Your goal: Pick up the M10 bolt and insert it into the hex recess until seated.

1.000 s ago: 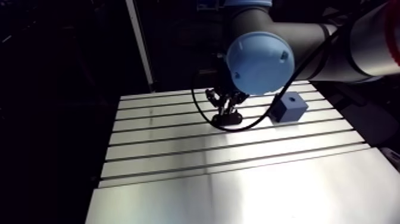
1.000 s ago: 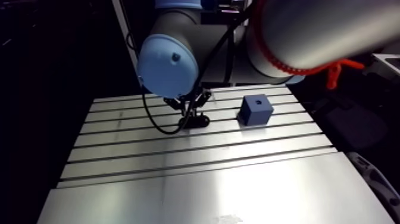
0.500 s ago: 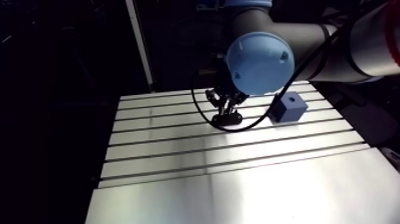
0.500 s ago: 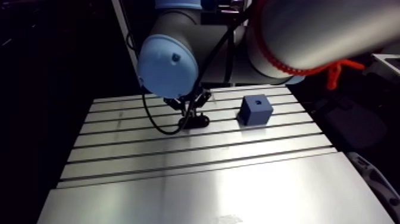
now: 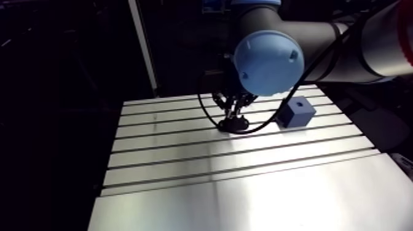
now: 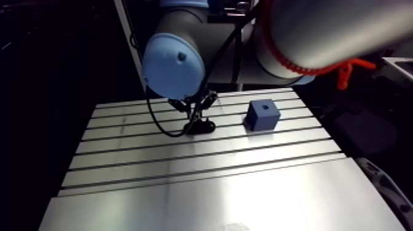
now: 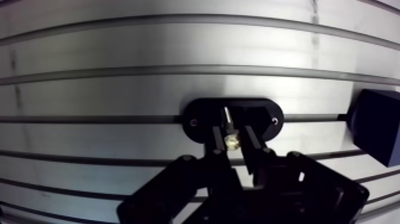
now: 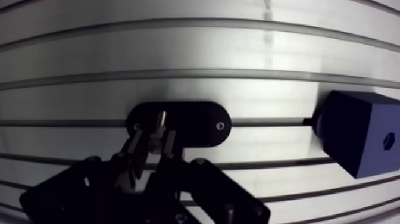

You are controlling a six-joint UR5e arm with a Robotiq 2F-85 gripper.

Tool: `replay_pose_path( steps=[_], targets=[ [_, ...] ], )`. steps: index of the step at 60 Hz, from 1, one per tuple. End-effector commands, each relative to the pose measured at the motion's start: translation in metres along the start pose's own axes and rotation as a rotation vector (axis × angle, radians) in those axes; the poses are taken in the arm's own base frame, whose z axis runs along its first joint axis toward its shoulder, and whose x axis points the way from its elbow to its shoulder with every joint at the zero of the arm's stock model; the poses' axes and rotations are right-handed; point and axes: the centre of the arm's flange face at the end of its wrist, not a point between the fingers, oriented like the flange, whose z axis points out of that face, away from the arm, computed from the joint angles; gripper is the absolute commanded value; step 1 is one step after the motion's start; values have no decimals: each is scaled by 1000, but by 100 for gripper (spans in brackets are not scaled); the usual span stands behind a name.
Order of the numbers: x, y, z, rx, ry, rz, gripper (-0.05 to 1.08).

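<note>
Over the black oval plate (image 7: pixel 202 110), the pincer (image 7: pixel 232 131) clamps what seems the bolt (image 7: pixel 231 140), blue block (image 8: pixel 357 140) well clear.

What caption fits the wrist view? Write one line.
Tool grips a small silver metal bolt over a black oval plate on the slotted aluminium table, dark blue cube alongside.

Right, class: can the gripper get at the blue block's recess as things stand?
Probably yes: the gripper, shut on the bolt over the black holder, has nothing between it and the blue block, whose recess faces up.
</note>
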Motion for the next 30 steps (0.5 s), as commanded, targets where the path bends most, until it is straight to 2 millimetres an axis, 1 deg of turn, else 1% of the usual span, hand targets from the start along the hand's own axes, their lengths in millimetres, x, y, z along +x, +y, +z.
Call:
replay_pose_path(
  steps=[1, 9, 16, 21, 22, 25, 27, 30],
  targets=[
    [3, 1, -7, 1, 10, 1, 75],
    [5, 0, -17, -1, 28, -1, 75],
    [10, 1, -35, -1, 48, 1, 75],
    [12, 0, -39, 0, 44, -1, 75],
    [14, 0, -44, 0, 46, -2, 75],
    [15, 0, -48, -2, 48, -2, 75],
    [18, 0, -56, -3, 52, -8, 76],
    [19, 1, -59, -3, 50, -20, 76]
  ],
)
